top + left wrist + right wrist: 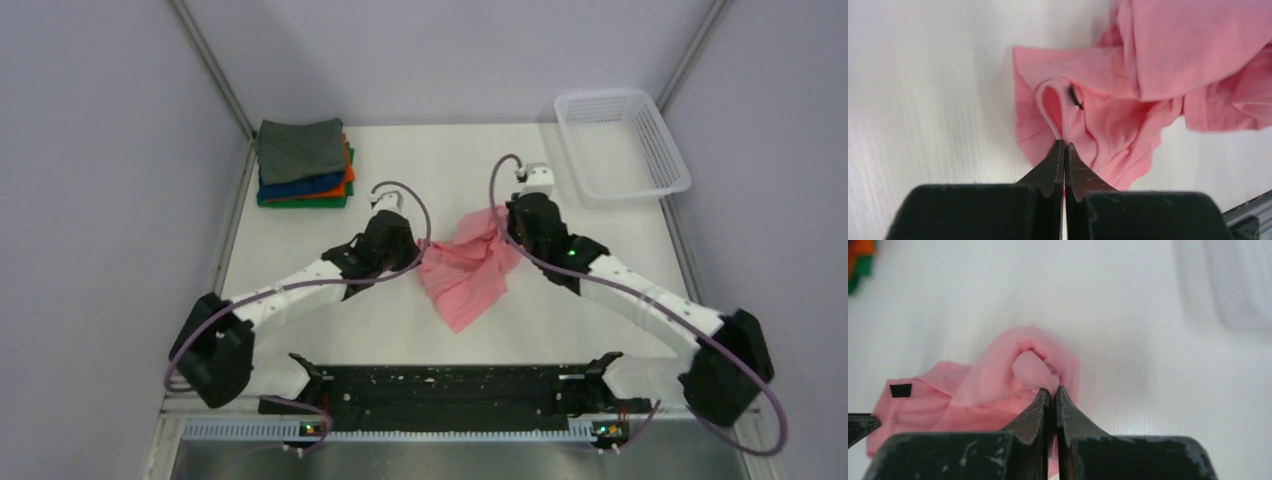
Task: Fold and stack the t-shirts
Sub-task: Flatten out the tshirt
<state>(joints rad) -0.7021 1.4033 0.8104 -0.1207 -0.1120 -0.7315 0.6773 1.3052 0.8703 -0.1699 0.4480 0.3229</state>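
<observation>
A crumpled pink t-shirt (465, 272) lies on the middle of the white table between my two grippers. My left gripper (408, 250) is shut on its left edge; in the left wrist view the jaws (1065, 143) pinch the pink collar seam (1053, 107). My right gripper (508, 222) is shut on the shirt's upper right corner; in the right wrist view the tips (1053, 390) pinch a fold of pink cloth (1013, 372). A stack of folded shirts (303, 162), dark grey on top of blue, orange and green, sits at the far left.
A white plastic mesh basket (620, 145) stands at the far right corner. Metal frame posts rise at both far corners. A black bar (450, 385) with the arm bases runs along the near edge.
</observation>
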